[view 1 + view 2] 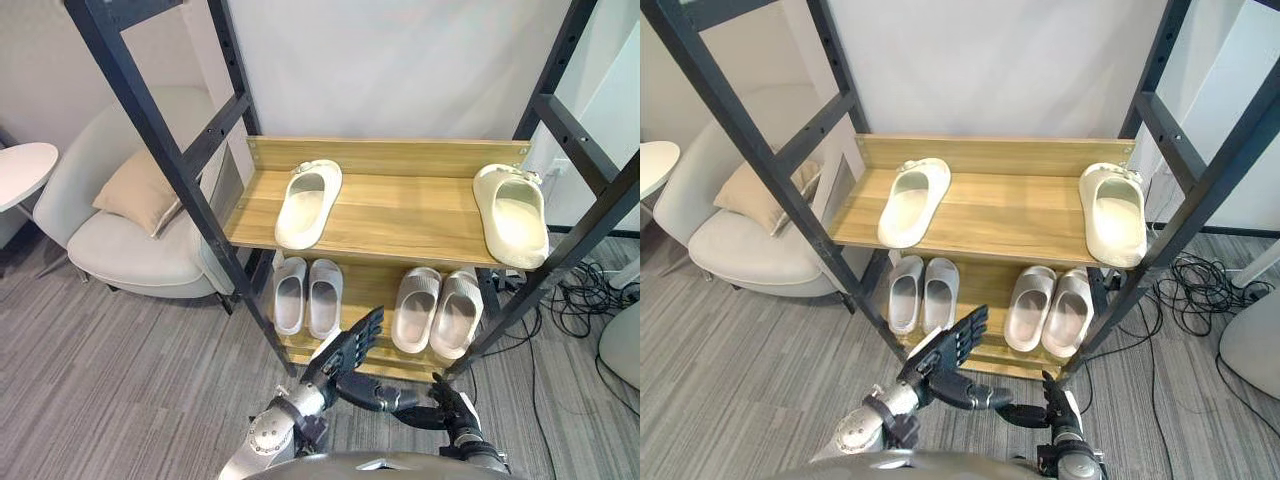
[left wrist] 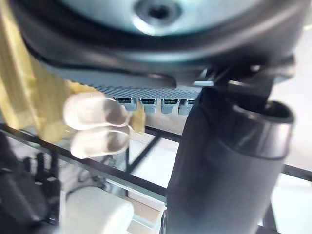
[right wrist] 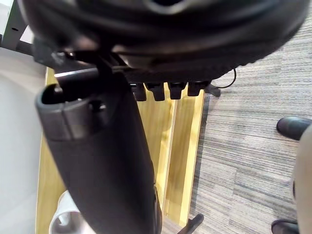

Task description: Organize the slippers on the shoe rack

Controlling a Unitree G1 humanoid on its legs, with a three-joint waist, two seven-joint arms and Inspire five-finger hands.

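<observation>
The shoe rack has two wooden shelves in a black metal frame. On the upper shelf (image 1: 400,215), one cream slipper (image 1: 308,203) lies at the left and another cream slipper (image 1: 511,214) at the right end, far apart. The lower shelf (image 1: 365,290) holds a small pale pair (image 1: 307,296) on the left and a beige pair (image 1: 438,311) on the right. My left hand (image 1: 345,355) hovers open in front of the lower shelf, fingers straight and holding nothing. My right hand (image 1: 452,405) hangs low beside it, open and empty; past it in the right wrist view is the wooden shelf (image 3: 180,146).
Slanted black frame posts (image 1: 170,150) cross in front of the rack on both sides. A pale armchair (image 1: 130,250) with a beige cushion (image 1: 137,192) stands to the left, beside a white round table (image 1: 20,170). Black cables (image 1: 580,300) lie on the grey carpet at the right.
</observation>
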